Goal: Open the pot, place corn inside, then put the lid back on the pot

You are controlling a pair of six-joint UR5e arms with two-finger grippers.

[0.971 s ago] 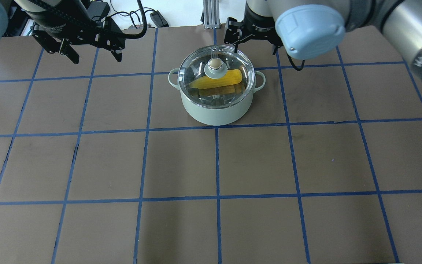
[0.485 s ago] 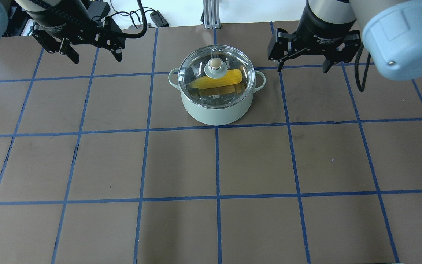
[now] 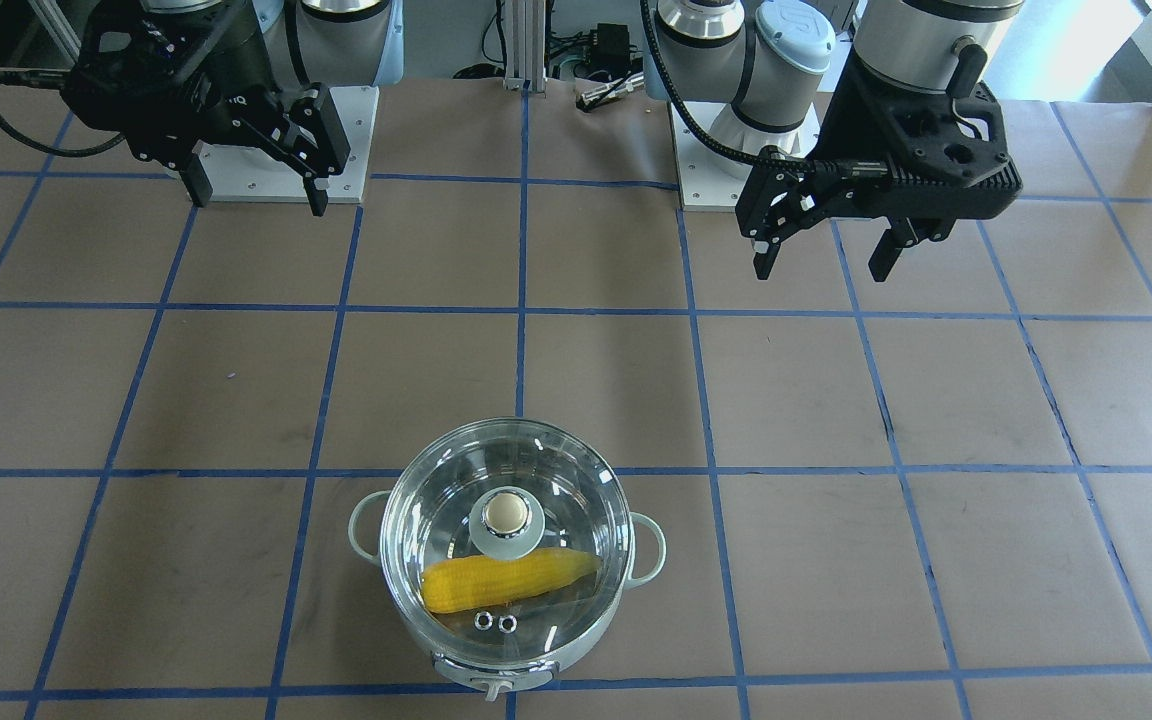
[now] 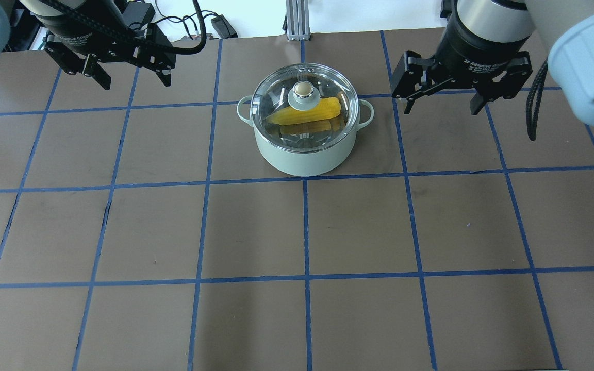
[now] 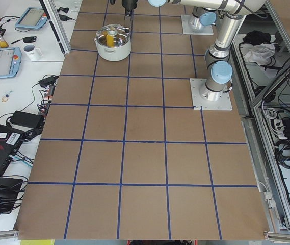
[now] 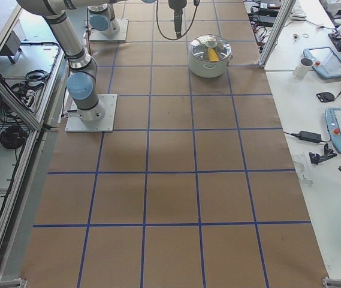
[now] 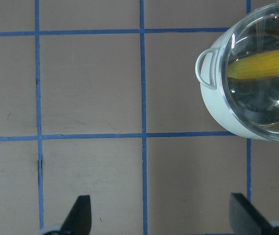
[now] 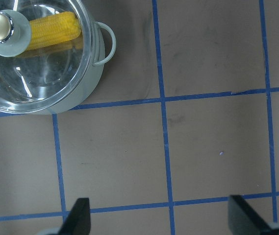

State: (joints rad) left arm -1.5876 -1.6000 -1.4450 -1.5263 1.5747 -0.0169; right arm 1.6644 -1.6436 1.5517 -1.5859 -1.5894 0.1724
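Currently on hand, item one: the pot, pale mint green, standing upright at upper centre of the overhead view, just above a crossing of blue tape lines. Two loop handles, one at each side of the frame.

Item two: the lid, clear glass dome, seated square on the pot's rim. Its pale green knob with beige cap is centred. Two small metal vent rings show near the lower rim in the front-facing view.

Item three: the corn, yellow cob, lying inside the pot under the glass. It runs across the pot, with the pointed end toward frame left in the overhead view.

Item four: the left gripper, at upper left of the overhead view, raised above the table. Fingers spread wide, nothing between them; well apart from the pot.

Item five: the right gripper, at upper right of the overhead view, pointing down. Fingers likewise spread wide and empty. It hangs high above the table, well clear of the pot.

Surface: brown table, marked in squares by the blue tape.
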